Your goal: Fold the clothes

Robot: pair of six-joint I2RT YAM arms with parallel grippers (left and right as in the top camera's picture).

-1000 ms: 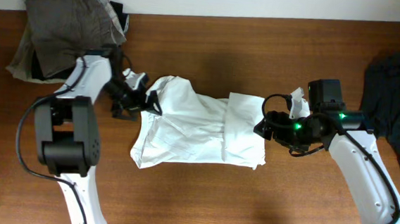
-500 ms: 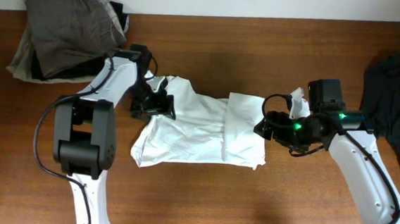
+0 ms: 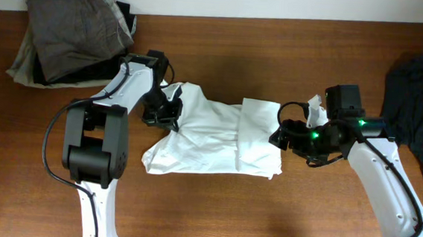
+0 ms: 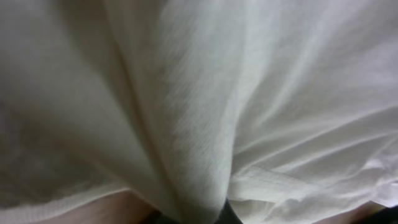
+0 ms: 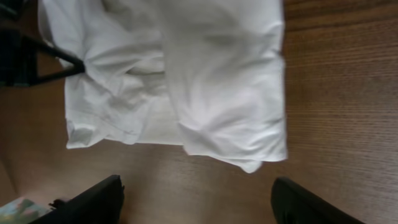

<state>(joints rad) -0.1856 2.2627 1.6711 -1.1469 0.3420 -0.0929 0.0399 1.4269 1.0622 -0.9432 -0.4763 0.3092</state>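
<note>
The white T-shirt [image 3: 210, 133] lies crumpled and partly folded on the wooden table, with its right part doubled over. At its upper left edge, my left gripper [image 3: 168, 114] is shut on a pinched ridge of the fabric. White cloth [image 4: 199, 93] fills the left wrist view, and the pinched fold runs down between the dark fingertips [image 4: 227, 216] at the bottom edge. My right gripper [image 3: 278, 133] hovers open just off the shirt's right edge. Its two fingers [image 5: 93, 199] stand wide apart over bare wood, with the shirt [image 5: 217, 74] ahead of them.
A pile of grey, black and beige garments [image 3: 72, 34] sits at the back left corner. A dark navy garment [image 3: 421, 111] lies at the right edge. A small white part of the gripper shows beside the right wrist.
My left gripper has moved right onto the shirt's upper left edge and shut on it, bunching that side inward. The right arm has stayed in place.
</note>
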